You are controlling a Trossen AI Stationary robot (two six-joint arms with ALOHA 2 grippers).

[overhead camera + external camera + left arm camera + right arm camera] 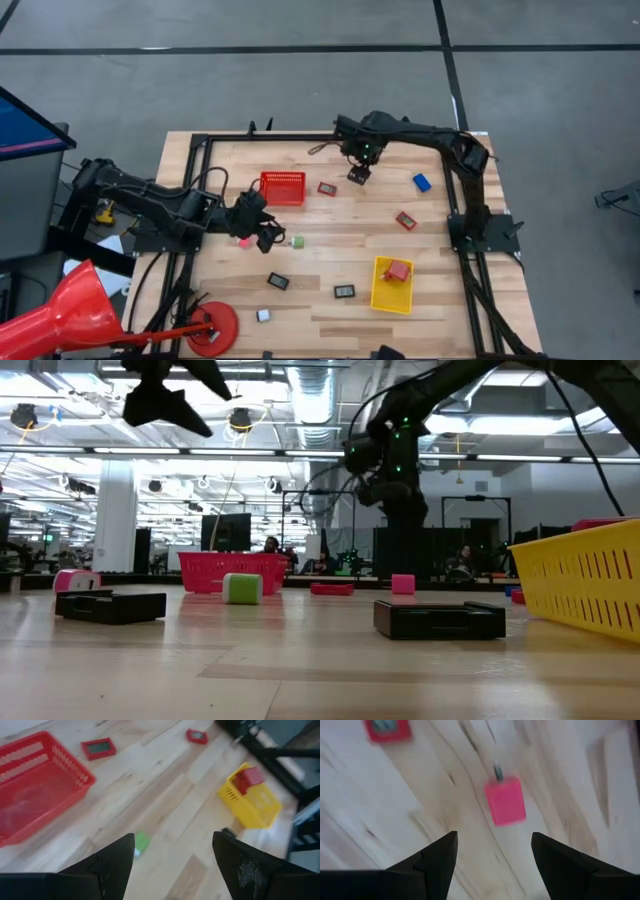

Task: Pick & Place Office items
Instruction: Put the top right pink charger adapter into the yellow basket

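Note:
Small office items lie scattered on the wooden table. My left gripper [267, 237] [173, 837] hangs open above the table, between a pink block [243, 241] and a green block [297, 241] [141, 842]. My right gripper [357, 172] [494, 835] is open near the far edge, raised over another pink block [505, 800] [403, 584] that rests flat on the wood. A red-framed flat piece [327, 188] [387, 730] lies close by. Neither gripper touches anything.
The red mesh basket [283, 187] stands right of my left gripper's far side. A yellow bin [380, 298] near the front holds a red block [398, 270]. Also loose are a blue block [421, 182], a red-framed piece [405, 220] and dark rectangles [278, 281] [344, 291].

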